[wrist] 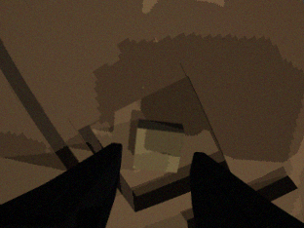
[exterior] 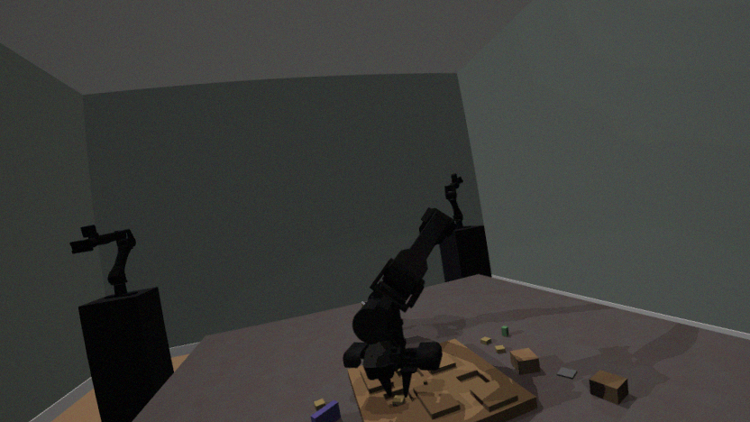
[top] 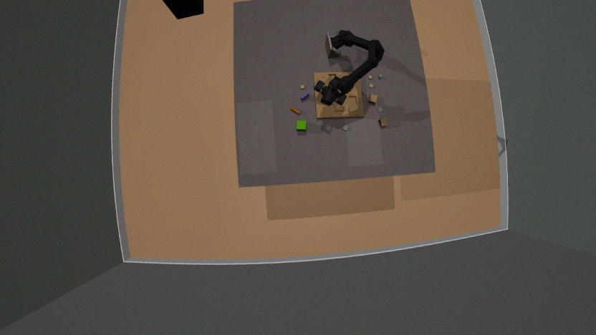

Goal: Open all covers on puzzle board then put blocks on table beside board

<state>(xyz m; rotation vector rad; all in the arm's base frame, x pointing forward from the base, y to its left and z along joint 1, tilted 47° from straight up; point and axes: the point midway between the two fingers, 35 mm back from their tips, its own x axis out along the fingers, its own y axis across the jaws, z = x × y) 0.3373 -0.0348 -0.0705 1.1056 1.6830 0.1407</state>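
The wooden puzzle board [top: 322,113] [exterior: 375,410] lies on the table under my hand. Raised cover plates [exterior: 437,405] and an open well [exterior: 473,377] show on it. A small pale yellow block [exterior: 398,400] [wrist: 158,163] sits in a square well. My gripper [exterior: 397,394] [wrist: 156,157] is partly open and empty, pointing down just above that block, with one fingertip to each side of it. Three similar yellow blocks, one left of the board [top: 302,86] [exterior: 319,404] and two right of it [top: 369,77] [top: 371,85], rest on the table. The hand hides part of the board.
Left of the board lie a purple bar [top: 304,96] [exterior: 325,411], an orange bar [top: 294,110] and a green cube [top: 301,125]. To the right are two brown boxes [top: 372,99] [top: 382,122], a grey tile [exterior: 566,372] and a small green piece [top: 380,76] [exterior: 505,331].
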